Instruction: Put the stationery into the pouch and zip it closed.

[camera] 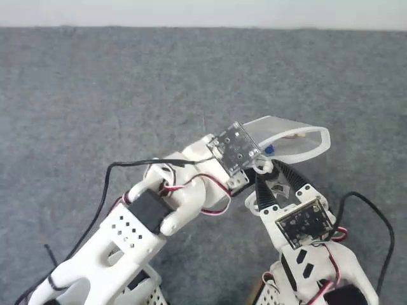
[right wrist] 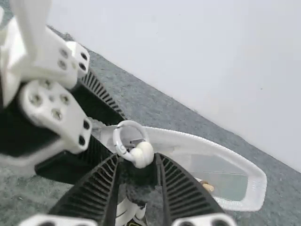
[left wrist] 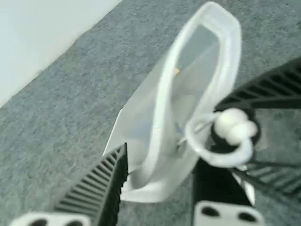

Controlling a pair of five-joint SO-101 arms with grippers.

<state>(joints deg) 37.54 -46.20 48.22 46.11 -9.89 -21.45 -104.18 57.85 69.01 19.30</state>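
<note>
We see the clear pouch (camera: 289, 133) held above the grey bench (camera: 95, 95), its mouth gaping. Our left claw (left wrist: 162, 157) is closing on one end of the pouch with wide-set jaws, and the right claw (right wrist: 137, 157) pinches the zip pull (right wrist: 141, 154).
</note>
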